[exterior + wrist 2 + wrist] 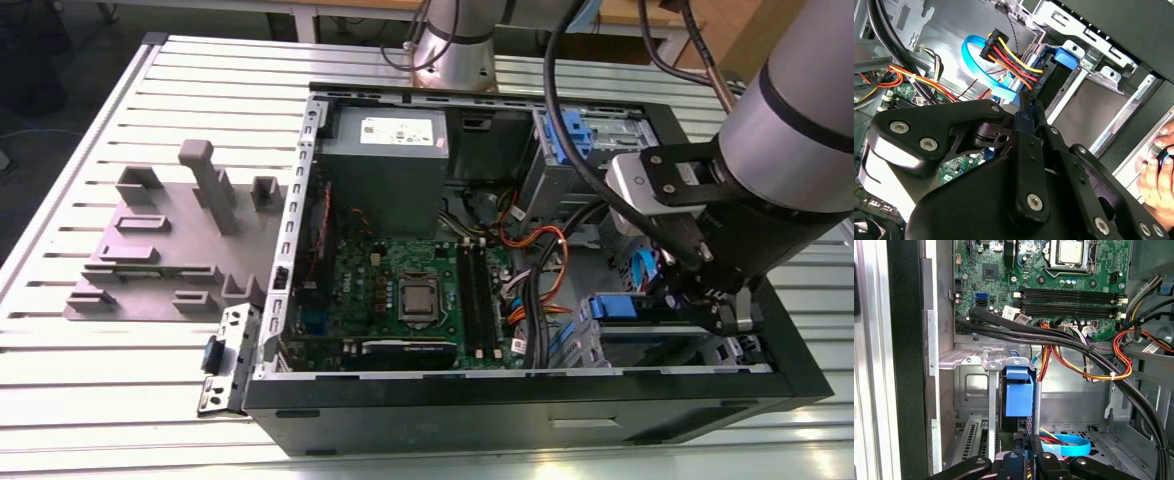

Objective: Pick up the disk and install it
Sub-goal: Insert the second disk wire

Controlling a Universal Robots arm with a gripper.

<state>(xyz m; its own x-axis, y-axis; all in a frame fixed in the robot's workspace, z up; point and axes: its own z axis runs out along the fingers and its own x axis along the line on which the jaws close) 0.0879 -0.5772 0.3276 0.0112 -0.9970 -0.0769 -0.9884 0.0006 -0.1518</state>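
Observation:
The disk point(1019, 396) stands on edge in the metal drive cage point(971, 390) at the case's front corner, its blue frame facing the first wrist view. In the exterior view the disk's blue frame point(619, 305) shows in the bay at the lower right of the open computer case point(534, 400). My gripper point(1027, 442) reaches down into that bay, with its fingers point(1026, 117) closed against the disk's near end. In the second wrist view the disk's blue tab point(1066, 56) sits beyond the fingertips, beside a connector with red, yellow and black wires point(1004, 50).
A light blue flat cable point(979, 65) loops beside the bay. Thick black cables point(1094, 357) and wire bundles cross above the cage, next to the motherboard point(400, 290). A grey power supply box point(387, 150) sits at the back. A hand point(1159, 167) is outside the case wall.

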